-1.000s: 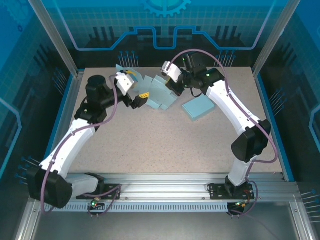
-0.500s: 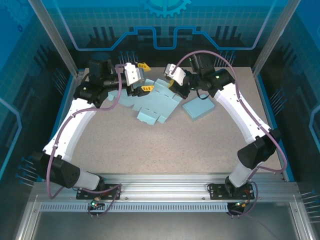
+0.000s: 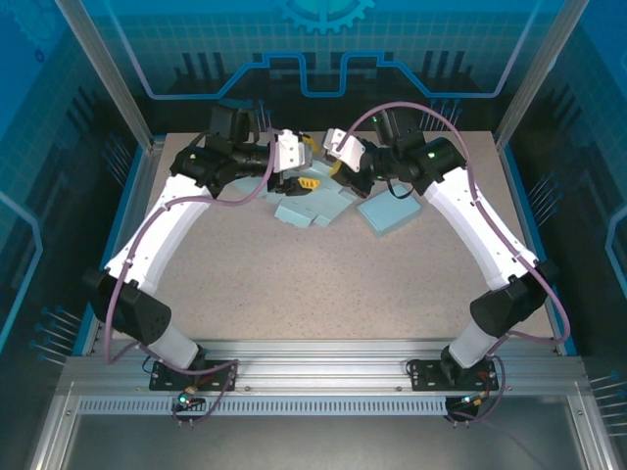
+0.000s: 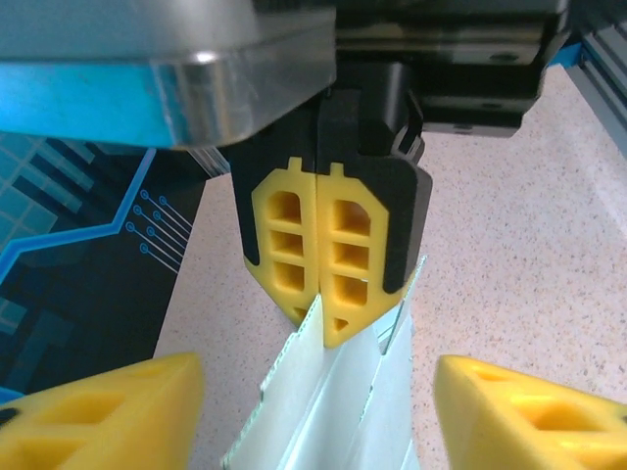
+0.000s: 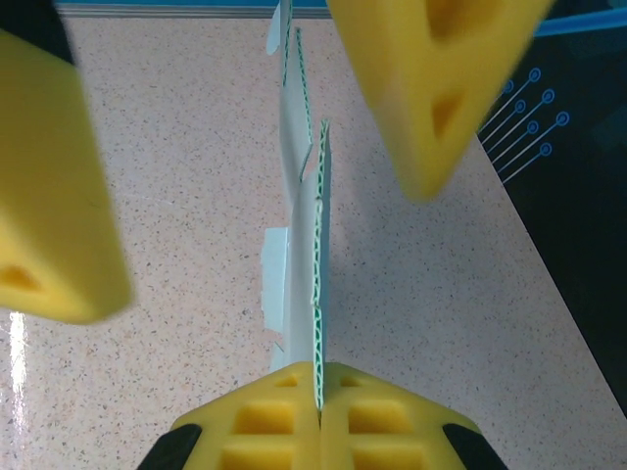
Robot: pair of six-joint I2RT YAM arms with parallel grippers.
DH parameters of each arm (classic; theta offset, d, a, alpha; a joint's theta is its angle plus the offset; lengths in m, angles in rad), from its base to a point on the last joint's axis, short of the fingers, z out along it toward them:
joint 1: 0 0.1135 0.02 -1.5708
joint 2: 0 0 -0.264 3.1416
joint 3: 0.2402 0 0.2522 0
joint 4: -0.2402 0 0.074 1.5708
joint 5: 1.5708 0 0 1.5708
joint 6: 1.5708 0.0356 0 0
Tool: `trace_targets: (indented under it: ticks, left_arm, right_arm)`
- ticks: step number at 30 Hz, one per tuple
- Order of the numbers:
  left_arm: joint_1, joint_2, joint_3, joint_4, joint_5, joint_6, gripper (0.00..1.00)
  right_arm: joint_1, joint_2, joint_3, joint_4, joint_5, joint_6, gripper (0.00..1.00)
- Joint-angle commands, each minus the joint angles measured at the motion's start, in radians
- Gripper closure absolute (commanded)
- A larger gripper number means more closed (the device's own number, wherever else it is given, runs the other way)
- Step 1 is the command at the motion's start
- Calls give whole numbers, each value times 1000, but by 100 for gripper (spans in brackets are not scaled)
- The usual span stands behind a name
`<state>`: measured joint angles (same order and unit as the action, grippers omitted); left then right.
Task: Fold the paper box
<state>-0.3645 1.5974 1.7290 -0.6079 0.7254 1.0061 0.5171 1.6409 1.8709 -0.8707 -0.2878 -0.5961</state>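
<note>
Over the far middle of the worktop (image 3: pixel 323 284): found the paper box (image 3: pixel 312 204) as a largely unfolded blank, with its lower panels held up clear of the surface and one panel stood up on edge.

Found the right end effector (image 5: pixel 318 401) fully closed on the top edge of that raised panel, with the cardboard pinched between both pads. Found the left end effector (image 3: pixel 307 164) spread wide and holding nothing, with one finger on each side of the same panel and clear of it, facing the right one head-on.

Noted a second flat blue piece (image 3: pixel 390 211) toward the far right of the worktop, just beside the blank. Not touching.

Judged as an early fold: first wall lifted along a crease, none of the sides locked, most of the task outstanding.

Next move, as assessed: close the left end effector on the upright panel, or press against it to set the crease, while keeping the right-hand pinch firm. Calls for slow, square closing. Risk of bending the thin card off its scored line, or dragging the blank out of the right-hand pinch.
</note>
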Motion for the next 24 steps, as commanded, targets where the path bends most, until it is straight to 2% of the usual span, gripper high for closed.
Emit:
trace_targets:
  ticks: [1, 4, 7, 9, 17, 20, 24]
  left_arm:
    - [-15, 28, 57, -75, -33, 55, 47]
    - [-19, 33, 68, -86, -45, 61, 53]
    - [-19, 29, 69, -99, -56, 67, 66]
    - [-18, 25, 72, -118, -68, 78, 71]
    - [-19, -4, 51, -145, -93, 83, 100]
    - [-19, -31, 22, -113, -96, 67, 100]
    - [-9, -98, -57, -14, -75, 10, 100]
  right_arm:
    - [22, -35, -7, -22, 18, -17, 100]
    - [32, -42, -9, -27, 39, -22, 100]
    - [34, -53, -15, -24, 49, -25, 100]
    - [37, -61, -24, -18, 53, -23, 100]
    - [46, -84, -45, 1, 41, -9, 100]
    - [50, -95, -65, 14, 46, -1, 100]
    - [49, -127, -112, 47, 56, 12, 77]
